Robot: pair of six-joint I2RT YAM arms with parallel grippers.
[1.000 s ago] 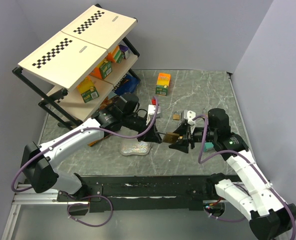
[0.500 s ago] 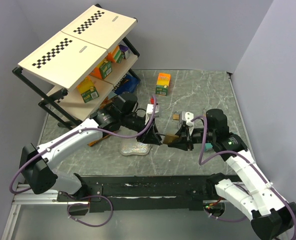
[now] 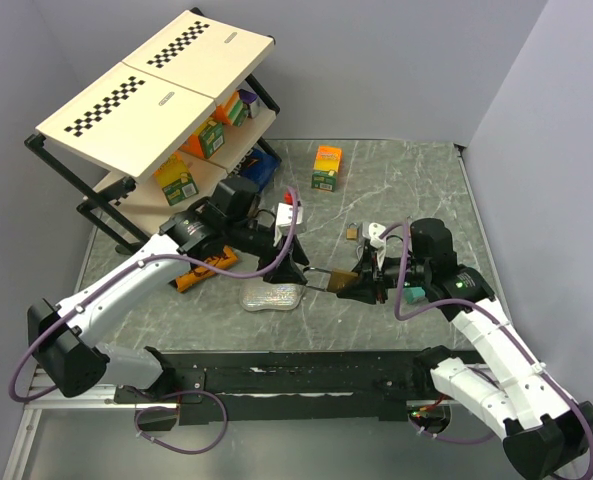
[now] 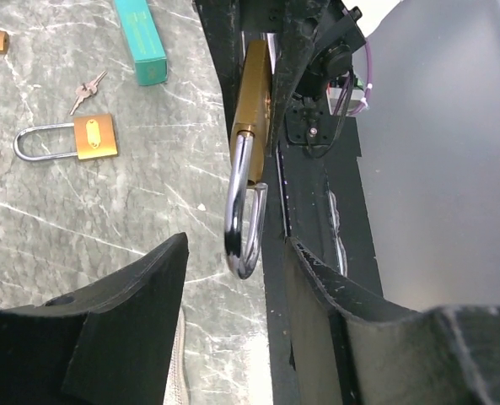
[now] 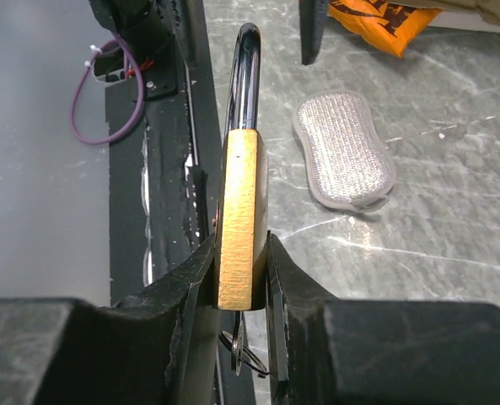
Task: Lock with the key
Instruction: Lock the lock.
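top external view, from the left: the left gripper point(image 3: 294, 268) hung with its jaws apart, holding nothing. the shackle point(image 4: 243, 221) of the padlock point(image 3: 342, 279) lay in the gap between its fingers point(image 4: 140, 295), touching neither. the padlock was in mid-air over the table point(image 3: 406, 180), near the front edge, its long axis level and running left to right, shackle end toward the left arm. the right gripper point(image 3: 364, 285) was clamped on the brass body. the key point(image 5: 239, 356) seemingly hung beneath, half hidden; the free left arm looked nearer to work it
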